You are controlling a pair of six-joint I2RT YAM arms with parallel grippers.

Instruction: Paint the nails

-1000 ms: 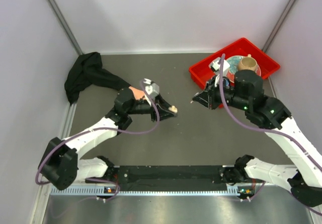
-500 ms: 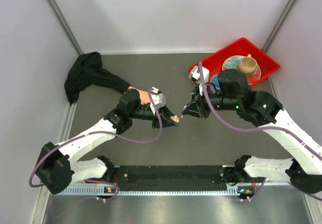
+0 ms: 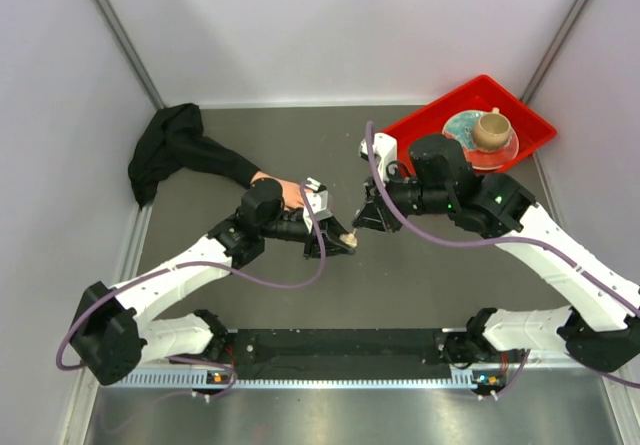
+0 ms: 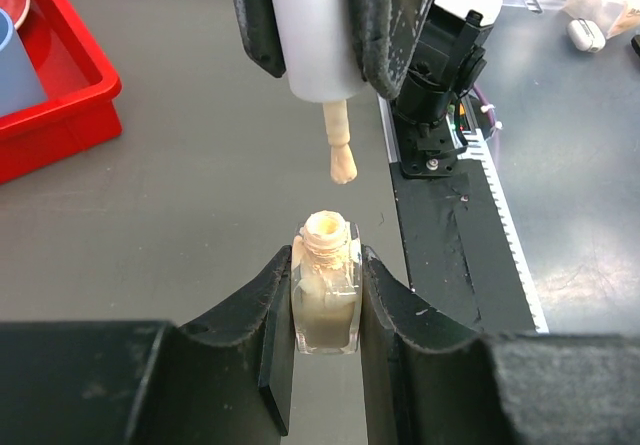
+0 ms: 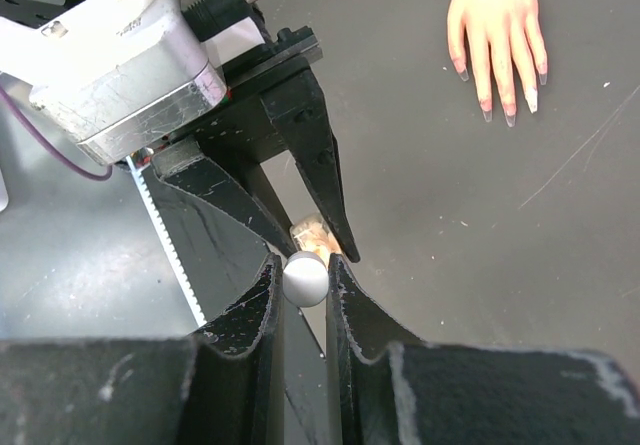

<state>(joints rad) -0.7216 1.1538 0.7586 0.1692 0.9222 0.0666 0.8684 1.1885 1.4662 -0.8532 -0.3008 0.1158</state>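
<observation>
Left pincer (image 4: 325, 270) is clamped on the little tan bottle (image 4: 325, 320), right pincer (image 5: 303, 267) is squeezing the white cap (image 4: 320, 35), brush (image 4: 341, 155) hanging just over the open neck.

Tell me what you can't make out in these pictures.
Top view: mannequin hand mostly covered by the left arm; nails unseen.
Right wrist view: bottle largely behind the cap.
Left wrist view: cap cut off by the top edge; mannequin hand out of frame.
</observation>
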